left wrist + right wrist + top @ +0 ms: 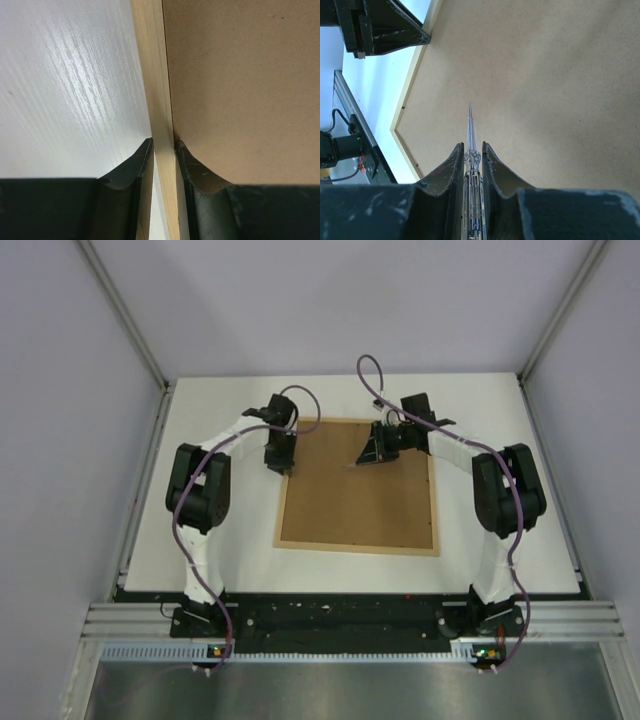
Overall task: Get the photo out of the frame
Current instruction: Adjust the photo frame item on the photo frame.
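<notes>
The frame (357,548) lies face down on the white table, its brown backing board (360,500) facing up. The photo is hidden under the board. My left gripper (280,462) is at the frame's far left edge. In the left wrist view its fingers (163,142) pinch the light-wood border (155,75), one outside over the table and one inside on the board. My right gripper (472,145) is shut on a clear-handled pointed tool (471,135), whose tip aims at the board near the far edge (368,458).
White table (220,570) surrounds the frame, with grey walls on three sides. A black rail (330,615) with both arm bases runs along the near edge. A cable (370,370) loops above the right wrist. The left gripper's body (385,30) shows in the right wrist view.
</notes>
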